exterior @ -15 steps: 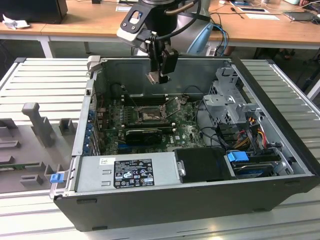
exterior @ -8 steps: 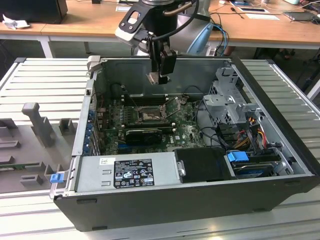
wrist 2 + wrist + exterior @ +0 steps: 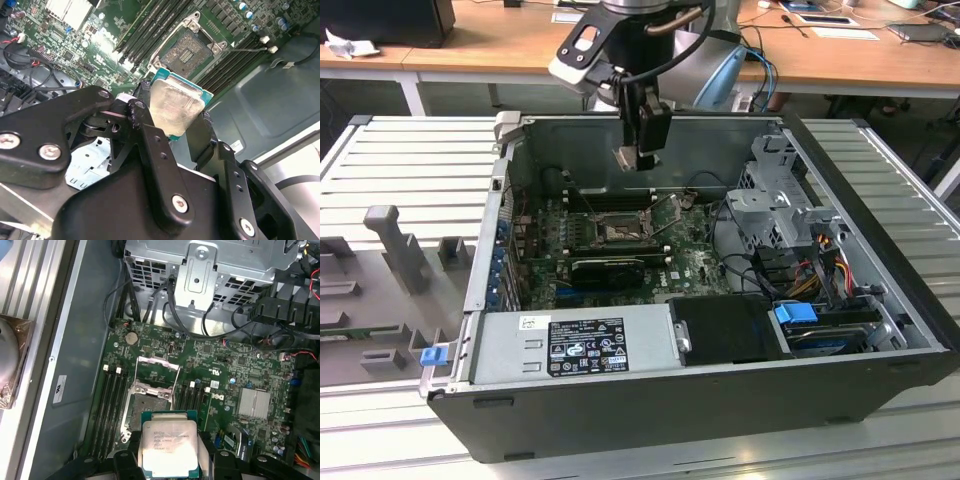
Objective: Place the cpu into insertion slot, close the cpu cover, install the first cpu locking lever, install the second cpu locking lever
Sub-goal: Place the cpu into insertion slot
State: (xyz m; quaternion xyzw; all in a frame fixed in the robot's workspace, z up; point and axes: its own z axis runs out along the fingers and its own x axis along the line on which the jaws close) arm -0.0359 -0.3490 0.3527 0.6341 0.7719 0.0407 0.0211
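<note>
My gripper (image 3: 638, 152) hangs inside the open computer case, above the green motherboard. It is shut on the cpu (image 3: 175, 106), a flat pale silver square on a teal base, pinched at two opposite edges between the black fingers (image 3: 145, 117). In the first wrist view the cpu (image 3: 167, 447) sits between the fingertips with its face up. Below and ahead of it lies the insertion slot (image 3: 149, 407), uncovered, its grey centre showing (image 3: 189, 50). The cpu cover (image 3: 158, 371) stands tilted up at the slot's far edge. In the exterior view the slot (image 3: 620, 232) is under the gripper.
Black memory slots (image 3: 111, 410) flank the socket on both sides. A long black card (image 3: 605, 268) lies in front of it. A metal drive cage (image 3: 775, 200) with cables fills the exterior view's right, and a grey power supply (image 3: 575, 345) sits at the front. Case walls enclose the board.
</note>
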